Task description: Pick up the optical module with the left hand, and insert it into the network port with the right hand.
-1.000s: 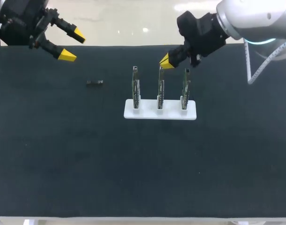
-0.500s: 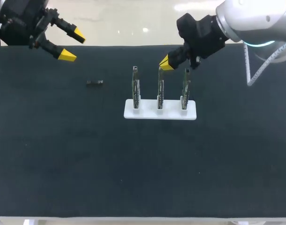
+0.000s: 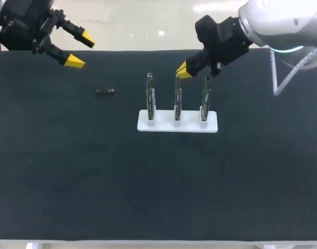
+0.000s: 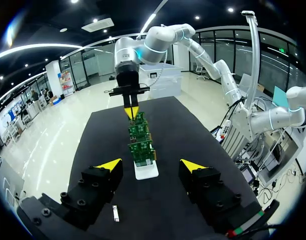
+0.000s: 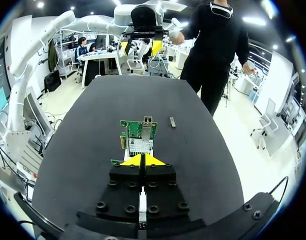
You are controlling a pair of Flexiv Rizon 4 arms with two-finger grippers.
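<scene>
- The black counter (image 3: pixel 158 181) spreads wide on the near side of a white stand (image 3: pixel 177 124).
- The stand holds three green circuit cards upright in a row: the left card (image 3: pixel 150 96), the middle card (image 3: pixel 177 98) and the right card (image 3: pixel 205 98).
- In the right wrist view, the card nearest the tool carries a metal network port (image 5: pixel 148 120) at its top edge.
- The optical module (image 3: pixel 105 91), a small dark bar, lies flat on the counter. It is to the left of the stand, apart from it and level with the tops of the cards. No tool touches it.
- The right tool (image 3: pixel 183 69) hangs just above and behind the top of the middle card. Its yellow tips are pressed together, with nothing seen between them.
- The left tool (image 3: pixel 80 49) hangs over the far left edge of the counter, beyond the module and well apart from it. Its fingers are spread wide and hold nothing.
- In the left wrist view, the module (image 4: pixel 115 214) lies under that tool's left finger.
</scene>
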